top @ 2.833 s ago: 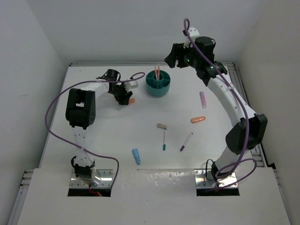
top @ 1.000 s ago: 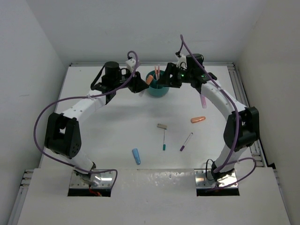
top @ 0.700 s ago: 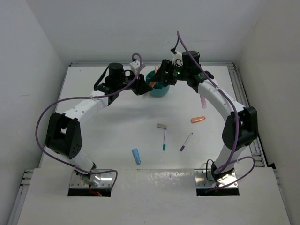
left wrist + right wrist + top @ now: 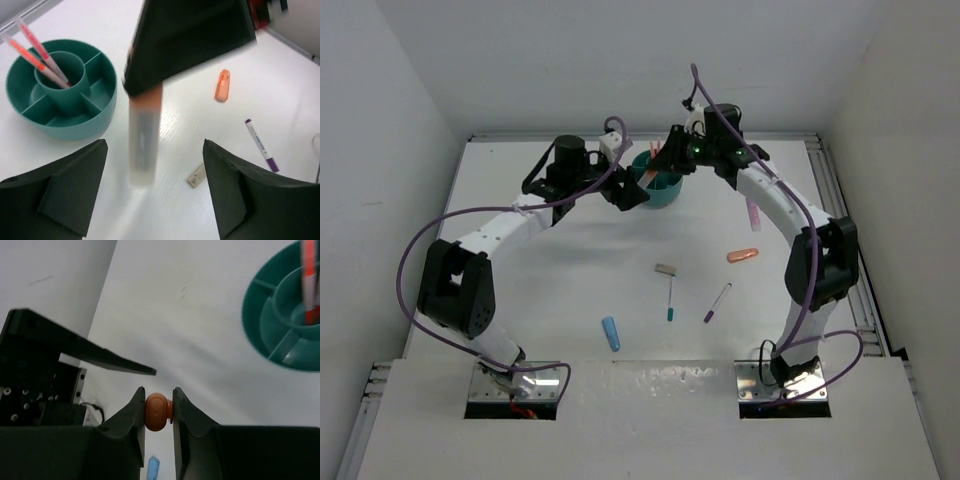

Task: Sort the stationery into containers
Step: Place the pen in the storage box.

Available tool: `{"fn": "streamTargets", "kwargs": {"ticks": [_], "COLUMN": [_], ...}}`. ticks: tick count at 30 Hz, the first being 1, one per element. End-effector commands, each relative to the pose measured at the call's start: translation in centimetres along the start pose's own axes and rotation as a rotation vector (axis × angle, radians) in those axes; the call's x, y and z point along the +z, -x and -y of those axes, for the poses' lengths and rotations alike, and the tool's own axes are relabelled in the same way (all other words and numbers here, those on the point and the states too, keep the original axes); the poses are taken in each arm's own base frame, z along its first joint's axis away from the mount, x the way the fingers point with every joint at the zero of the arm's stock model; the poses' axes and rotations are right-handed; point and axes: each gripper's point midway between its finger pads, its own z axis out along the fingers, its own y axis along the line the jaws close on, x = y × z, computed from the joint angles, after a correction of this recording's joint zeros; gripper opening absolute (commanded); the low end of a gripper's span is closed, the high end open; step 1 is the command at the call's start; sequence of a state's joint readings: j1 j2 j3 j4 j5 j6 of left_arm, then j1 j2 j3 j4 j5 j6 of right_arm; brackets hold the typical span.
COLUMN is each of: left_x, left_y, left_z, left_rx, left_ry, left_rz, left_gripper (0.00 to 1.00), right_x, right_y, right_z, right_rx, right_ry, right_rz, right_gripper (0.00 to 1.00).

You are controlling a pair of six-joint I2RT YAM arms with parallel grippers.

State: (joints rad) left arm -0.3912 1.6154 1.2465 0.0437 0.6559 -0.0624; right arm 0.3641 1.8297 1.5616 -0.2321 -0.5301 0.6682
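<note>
The right hand (image 4: 158, 393) is clamped on an orange-ended marker (image 4: 157, 412), held in the air just beside the teal divided cup (image 4: 70, 127). The left hand (image 4: 155, 144) stands open around the marker's barrel, not touching it. Two red pens (image 4: 40, 55) stand in the cup's centre.

I read round teal plastic cup (image 4: 65, 131) as smooth, semi-gloss; white table top (image 4: 175, 135) as glossy, faintly reflective; short orange cylinder (image 4: 156, 411) as smooth satin plastic.

White table (image 4: 520, 290): teal cup (image 4: 663, 194) near far edge; lilac cylinder (image 4: 753, 212), orange cylinder (image 4: 742, 255) toward right edge; grey block (image 4: 666, 269), teal-tipped pen (image 4: 670, 300), purple-tipped pen (image 4: 717, 302) at centre; blue cylinder (image 4: 610, 333) toward near edge.
</note>
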Motion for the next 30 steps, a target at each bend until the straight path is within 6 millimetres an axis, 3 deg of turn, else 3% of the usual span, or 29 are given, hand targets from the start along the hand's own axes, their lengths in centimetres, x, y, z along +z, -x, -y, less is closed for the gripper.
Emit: {"fn": "streamTargets", "kwargs": {"ticks": [1,4,8,10,17,30], "left_x": [-1.6,-2.7,-4.0,-4.5,-5.2,-5.7], "left_y": [2.3,2.2,0.3,-0.5,-2.0,-4.6], "left_z": [-1.6,-3.0,-4.2,-4.7,-5.5,-5.7], "left_rx": [0.047,0.06,0.066,0.06,0.044,0.009], "left_ry": [0.085,0.119,0.143,0.149,0.154,0.141], "left_rz": [0.043,0.03,-0.033,-0.047,-0.082,-0.122], "left_gripper": [0.85,0.85,0.85,0.85,0.85,0.86], "right_x": [-1.2,-1.7,-2.3,-2.2,-0.3,2.2], "right_y": [5.8,8.4,10.7,11.3,10.3,7.1], "right_z": [1.5,4.0,7.2,7.7,10.6,13.6], "right_rx": [-0.107,-0.219,-0.285,-0.295,-0.281,-0.247], "right_ry": [-0.065,-0.163,-0.254,-0.261,-0.28,-0.297], "right_rz": [0.143,0.19,0.231,0.238,0.198,0.118], "right_gripper": [0.0,0.0,0.0,0.0,0.0,0.0]}}
